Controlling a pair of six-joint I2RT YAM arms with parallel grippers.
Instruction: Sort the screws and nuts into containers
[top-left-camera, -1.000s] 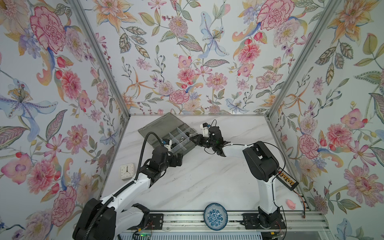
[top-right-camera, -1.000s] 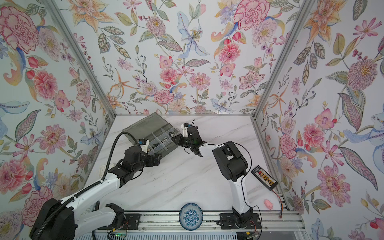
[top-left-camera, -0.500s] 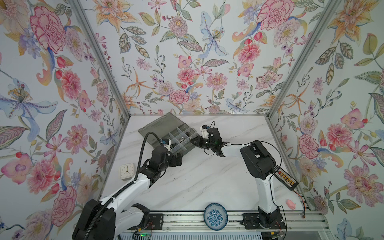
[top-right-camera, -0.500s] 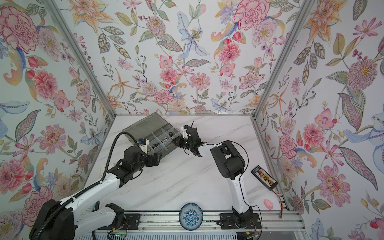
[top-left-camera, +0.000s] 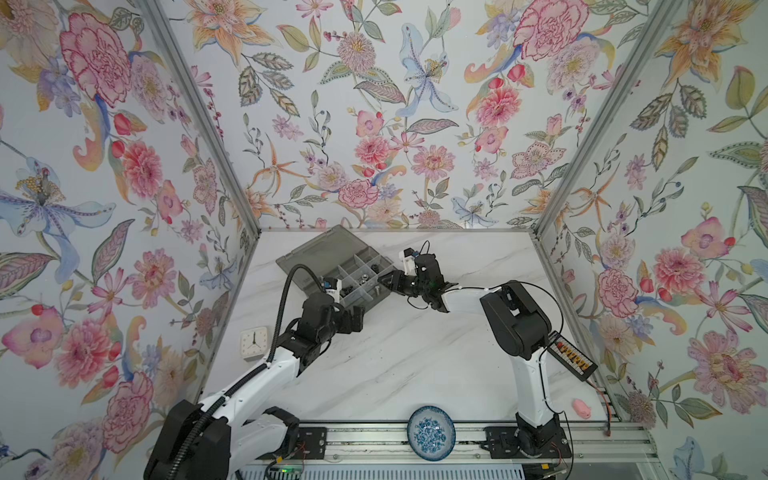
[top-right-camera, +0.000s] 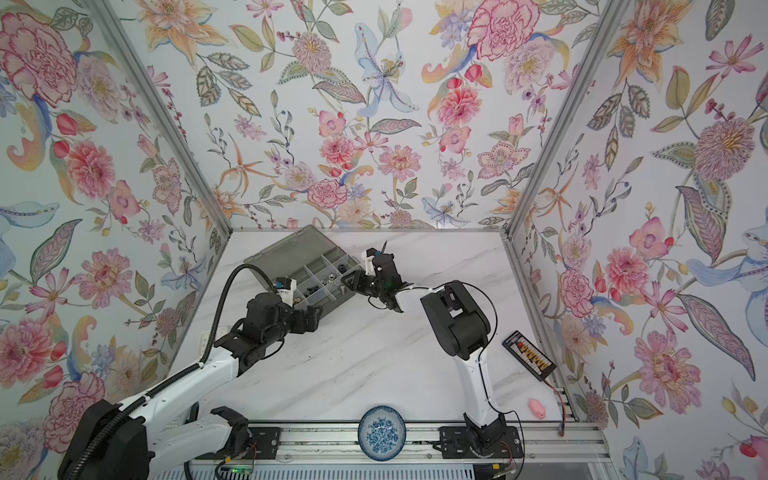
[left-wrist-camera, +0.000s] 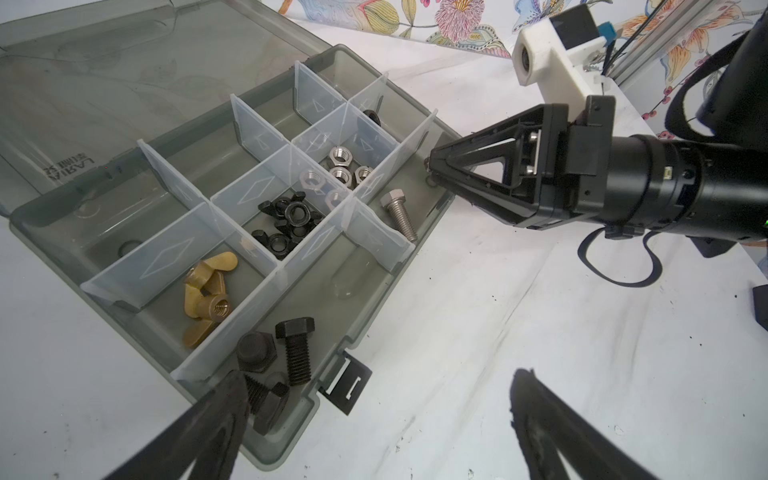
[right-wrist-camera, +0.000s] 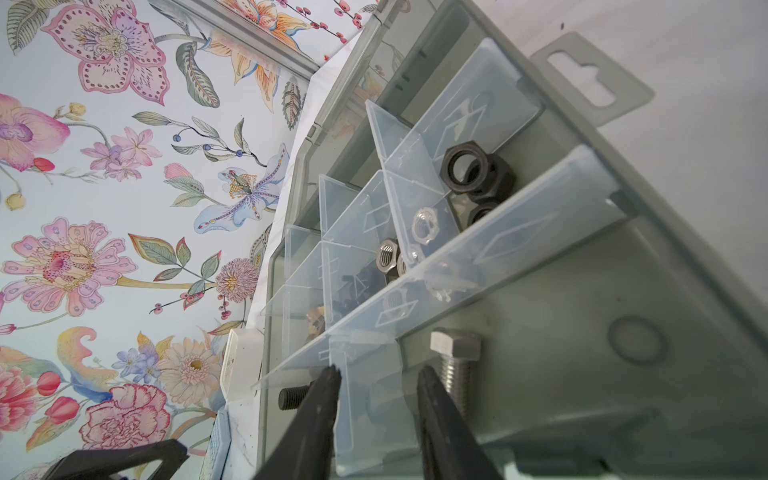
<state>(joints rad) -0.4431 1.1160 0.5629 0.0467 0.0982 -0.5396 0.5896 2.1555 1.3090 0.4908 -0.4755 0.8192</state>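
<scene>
Screws: three short black hex-head bolts (left-wrist-camera: 297, 353) lie together in a corner compartment of the smoky grey translucent plastic organizer box (left-wrist-camera: 365, 266). One silver hex-head bolt (left-wrist-camera: 399, 214) lies alone further along the same row.
Nuts: brass-coloured wing nuts (left-wrist-camera: 205, 291), black nuts (left-wrist-camera: 286, 220) and silver hex nuts (left-wrist-camera: 345, 166) each sit in their own compartment.
Top views only: the box (top-left-camera: 332, 257) lies open at the far left of the table, its contents too small to tell. A round blue-and-white patterned dish (top-left-camera: 431, 432) sits on the front rail and a small white clock (top-left-camera: 254, 341) by the left wall.
Left wrist only: the right gripper (left-wrist-camera: 430, 170) shows side-on at the box's rim, so the gap between its jaws is hidden.
Right wrist only: the right gripper's jaws stand part way apart and hold nothing. The silver bolt (right-wrist-camera: 456, 365) lies just beside one finger.
Left gripper (left-wrist-camera: 380, 374): jaws wide apart and empty, one finger over the black bolts.
Surface: white marbled tabletop (top-left-camera: 415, 353), flecked with dark specks in the left wrist view.
Room: floral wallpaper (top-left-camera: 374, 104) on three walls.
</scene>
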